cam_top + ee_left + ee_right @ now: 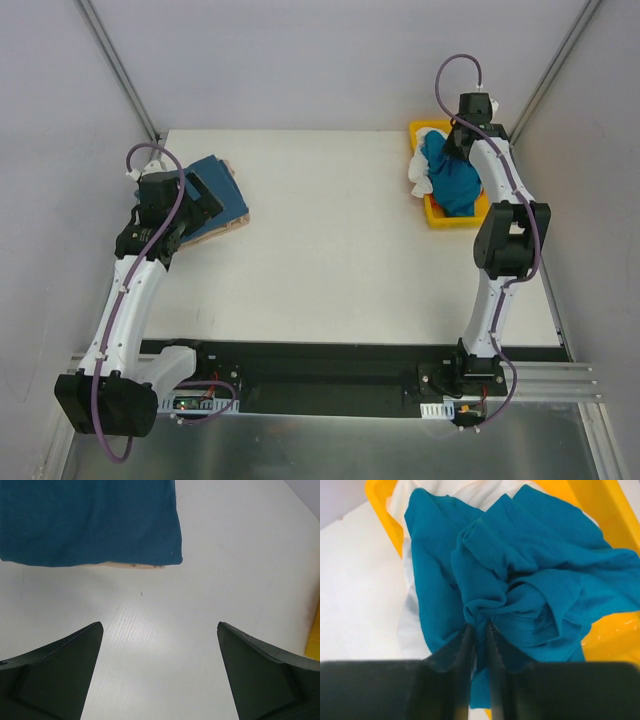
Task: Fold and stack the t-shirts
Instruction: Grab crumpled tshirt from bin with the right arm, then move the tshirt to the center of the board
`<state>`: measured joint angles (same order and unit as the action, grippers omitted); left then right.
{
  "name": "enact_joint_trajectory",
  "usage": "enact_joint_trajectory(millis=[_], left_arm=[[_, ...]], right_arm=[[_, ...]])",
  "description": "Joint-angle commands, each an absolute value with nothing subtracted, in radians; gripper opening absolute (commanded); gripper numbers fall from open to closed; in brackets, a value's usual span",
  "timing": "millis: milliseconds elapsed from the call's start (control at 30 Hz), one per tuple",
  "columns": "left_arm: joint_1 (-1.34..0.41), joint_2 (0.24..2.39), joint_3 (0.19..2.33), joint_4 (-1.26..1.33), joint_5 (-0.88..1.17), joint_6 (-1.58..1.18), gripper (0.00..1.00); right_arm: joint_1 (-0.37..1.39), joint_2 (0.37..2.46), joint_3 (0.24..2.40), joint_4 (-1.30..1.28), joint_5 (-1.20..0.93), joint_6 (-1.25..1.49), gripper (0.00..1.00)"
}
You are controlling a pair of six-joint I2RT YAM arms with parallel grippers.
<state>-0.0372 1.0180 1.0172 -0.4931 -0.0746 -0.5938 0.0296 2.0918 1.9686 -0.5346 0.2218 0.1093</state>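
Right fingers [464, 655] pinch teal t-shirt [535, 580], grip hidden overhead.

Robot lab or test cell, not a home. Plain white table [330, 260] boxed in w/ grey panel walls [300, 60] & metal corner struts [120, 70]. Left arm [125, 300] & right arm [490, 300] bolted to black base plate [320, 365] on alu rails [560, 378]; purple cables [112, 318] & a bare circuit board [190, 403] exposed.

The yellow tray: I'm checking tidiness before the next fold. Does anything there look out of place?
Yes. The teal t-shirt lies crumpled in the yellow tray, not folded, and the right gripper is pinching a bunch of it. A white cloth under it spills over the tray's rim onto the table.
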Motion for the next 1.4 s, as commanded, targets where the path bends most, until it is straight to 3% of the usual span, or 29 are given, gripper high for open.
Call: enact_joint_trajectory(millis=[0,267,567,767,933,1033,1100,1167,1233,1300,1333,1367], left_arm=[[-0.028,0.996,1.045,-0.489,-0.055,-0.591,0.99],[-0.028,0.943,1.028,-0.488,-0.031,-0.607,0.99],[-0.028,0.933,1.039,-0.488,0.031,-0.609,0.99],[-0.028,0.92,1.034,-0.488,0.046,-0.629,0.99],[-0.028,0.893,1.008,-0.489,0.034,-0.643,0.99],[-0.028,0.859,0.985,-0.488,0.014,-0.655,0.99],[-0.028,0.833,0.963,-0.491,0.009,-0.661,0.99],[-0.028,0.812,0.95,-0.491,0.014,-0.666,1.0],[-0.028,0.801,0.928,-0.491,0.04,-0.675,0.99],[-0.028,0.799,0.902,-0.491,0.089,-0.678,0.99],[-0.028,0.802,0.894,-0.491,0.112,-0.686,1.0],[-0.028,0.811,0.873,-0.491,0.129,-0.692,0.99]], right_arm=[[0.026,2.027,2.066,-0.545,0.227,0.137,0.01],[0.041,1.705,1.971,-0.396,0.137,0.06,0.01],[0.149,1.459,2.026,-0.174,-0.473,0.116,0.01],[0.314,1.47,2.151,-0.124,-0.624,0.149,0.01],[0.347,1.419,1.975,-0.124,-0.638,0.18,0.01],[0.345,1.324,1.718,-0.211,-0.43,0.067,0.01],[0.344,1.273,1.608,-0.31,-0.173,0.016,0.01],[0.336,1.264,1.478,-0.41,0.04,-0.044,0.27],[0.318,1.287,1.433,-0.49,0.104,-0.058,0.75],[0.296,1.304,1.407,-0.6,0.152,-0.046,0.86],[0.295,1.299,1.396,-0.616,0.162,-0.048,0.99],[0.295,1.287,1.356,-0.62,0.175,-0.052,1.0]])
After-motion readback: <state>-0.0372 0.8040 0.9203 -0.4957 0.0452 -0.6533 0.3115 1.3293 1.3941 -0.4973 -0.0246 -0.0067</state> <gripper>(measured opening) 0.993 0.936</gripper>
